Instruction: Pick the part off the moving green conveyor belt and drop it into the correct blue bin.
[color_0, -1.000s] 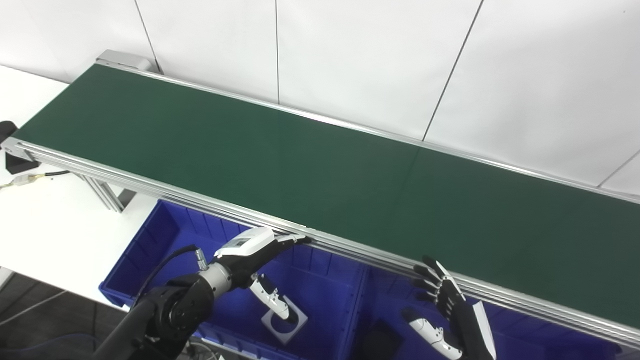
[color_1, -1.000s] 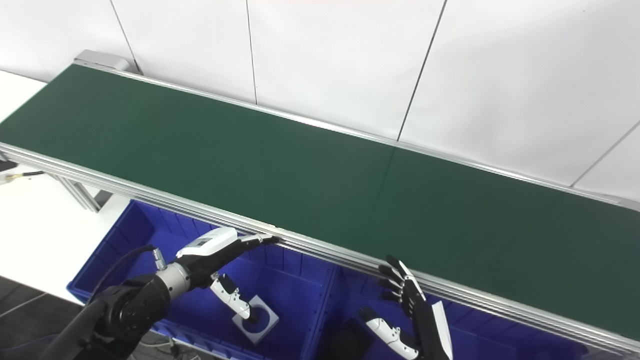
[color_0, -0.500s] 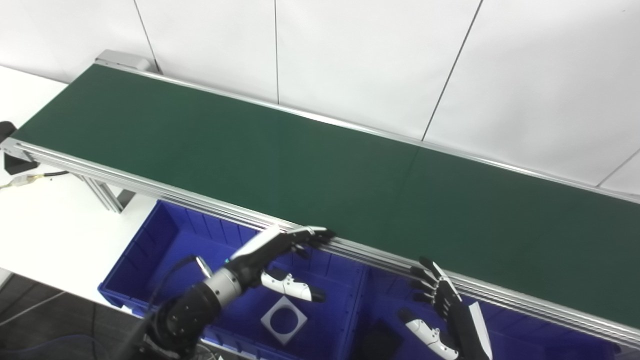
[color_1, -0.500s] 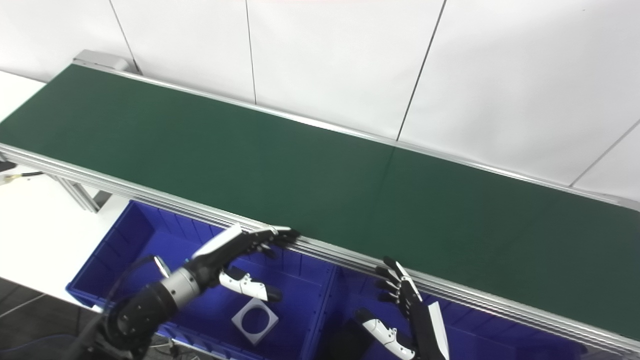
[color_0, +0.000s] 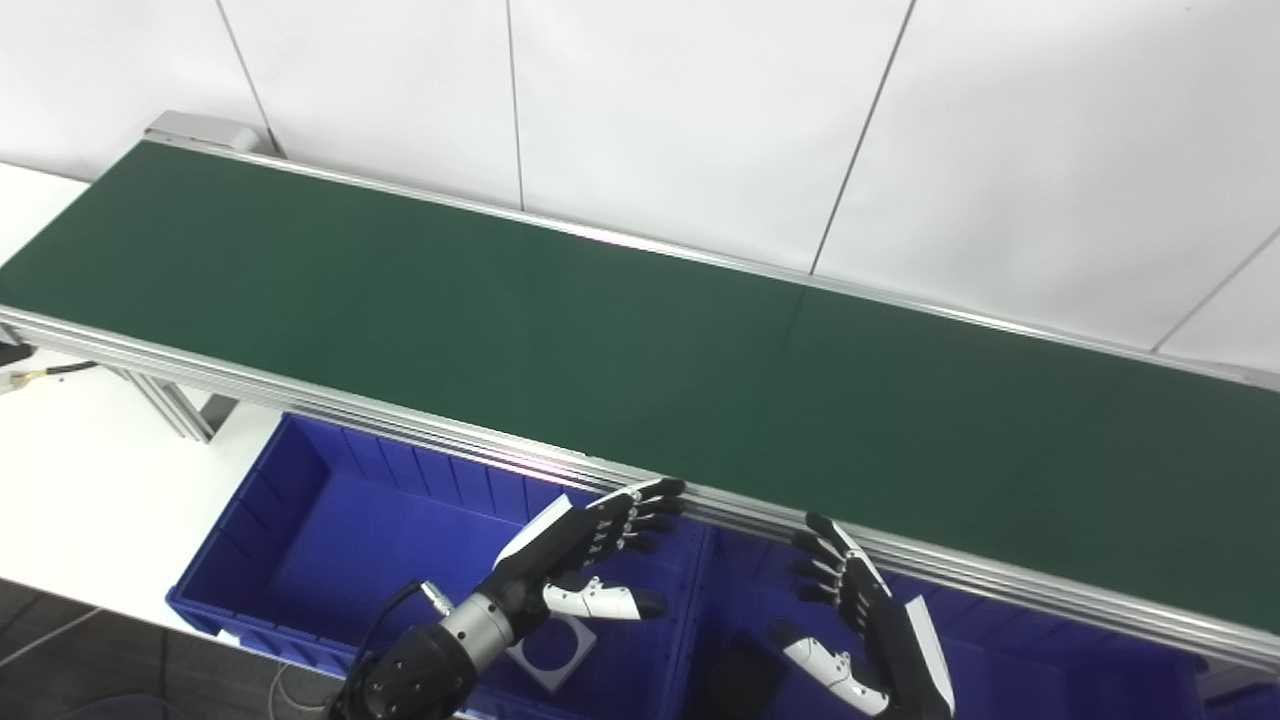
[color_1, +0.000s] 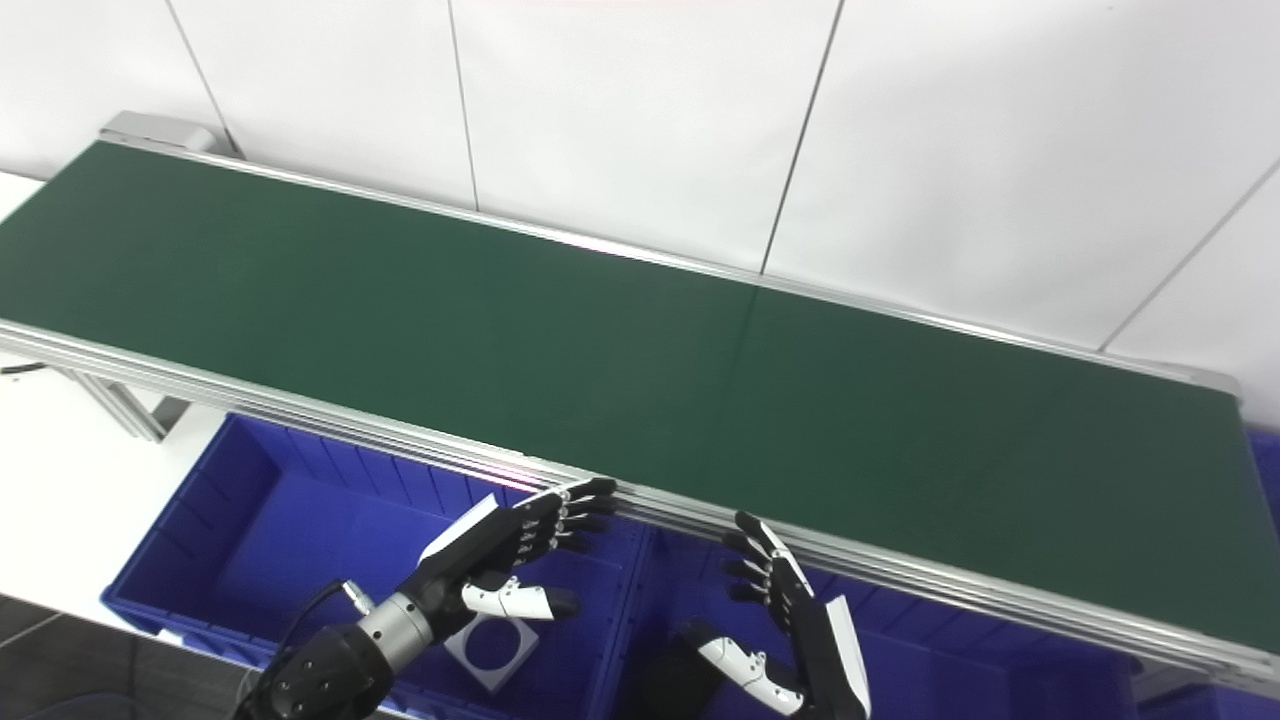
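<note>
Both robot hands hover just below the near rail of the belt (color_0: 560, 330), and both are open and empty. Left robot hand (color_0: 585, 545) sits at about 6 o'clock in the scene, palm turned to the right, fingers (color_0: 640, 505) spread with their tips near the rail and the thumb stretched out over the left bin (color_0: 300, 520). Right robot hand (color_0: 860, 610) sits at about 5 o'clock, fingers raised toward the rail and apart, thumb pointing to the left, above the right bin (color_0: 1050, 670).

No part shows anywhere on the belt; its green surface is bare from the 10 o'clock end to the 3 o'clock end. One grey square plate with a round hole (color_1: 490, 650) already lies on the floor of the left bin, partly hidden by the left robot hand, and a dark object (color_0: 745, 680), too unclear to identify, lies at the left end of the right bin.

Judging by this, the step in hand is waiting: one drop looks finished and the hands stand ready for the next part. The next move calls for watching the belt for an arriving part, timing a reach over the rail to meet it as it travels, closing the fingers on it, and then choosing the bin that matches its kind.
</note>
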